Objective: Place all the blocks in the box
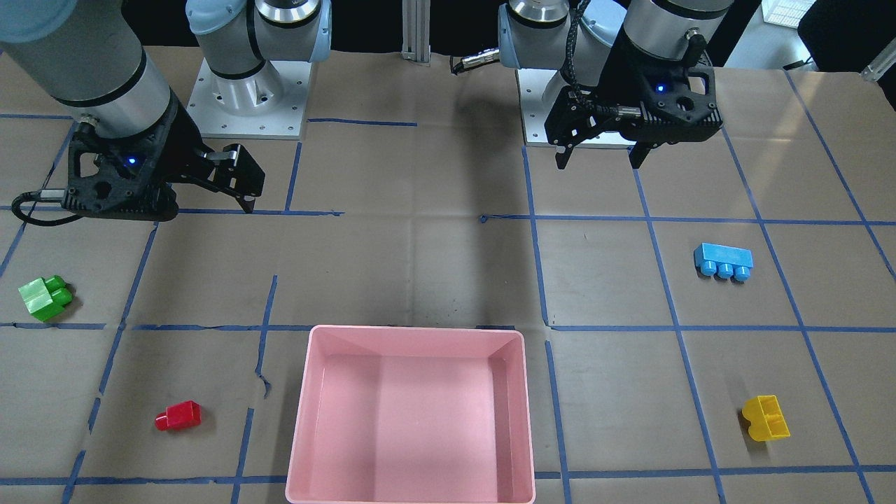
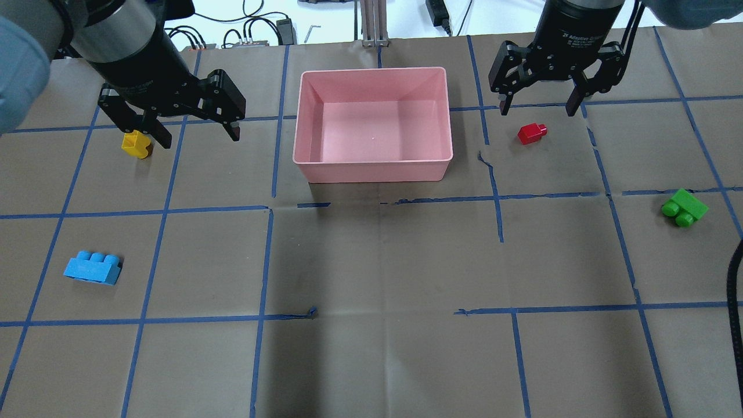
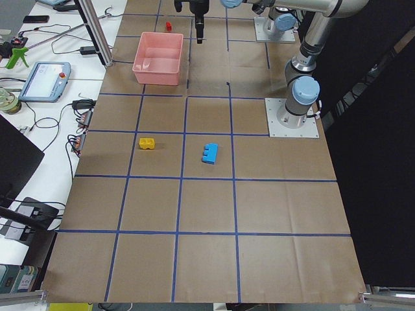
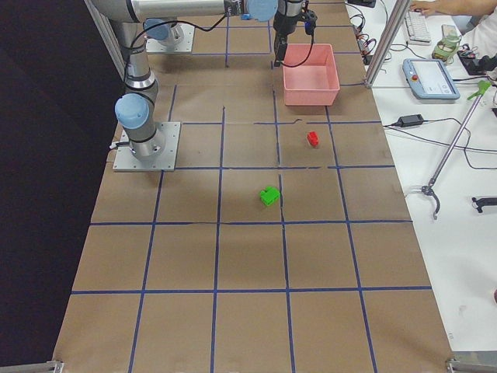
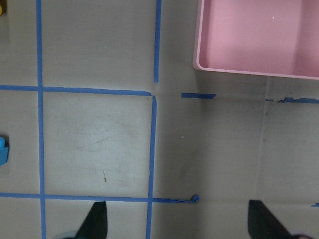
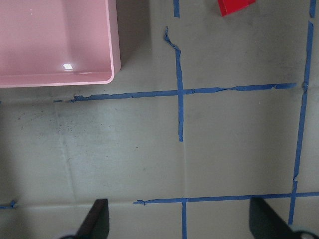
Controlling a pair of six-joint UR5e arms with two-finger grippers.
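Note:
The pink box (image 2: 371, 171) stands empty at the table's far middle. The four blocks lie on the table outside it: the yellow brick (image 2: 137, 145) and the light-blue brick (image 2: 93, 269) on my left, the red brick (image 2: 531, 133) and the green brick (image 2: 684, 207) on my right. My left gripper (image 2: 198, 138) is open and empty, high above the table between the yellow brick and the box. My right gripper (image 2: 537, 110) is open and empty, high above the table near the red brick. The left wrist view shows the box's corner (image 5: 199, 59). The right wrist view shows the red brick (image 6: 235, 6).
Brown paper with a blue tape grid (image 2: 267, 261) covers the table. The two arm bases (image 1: 252, 98) stand at the robot's edge. Cables and a teach pendant (image 4: 429, 78) lie on the white bench beyond the table's far edge.

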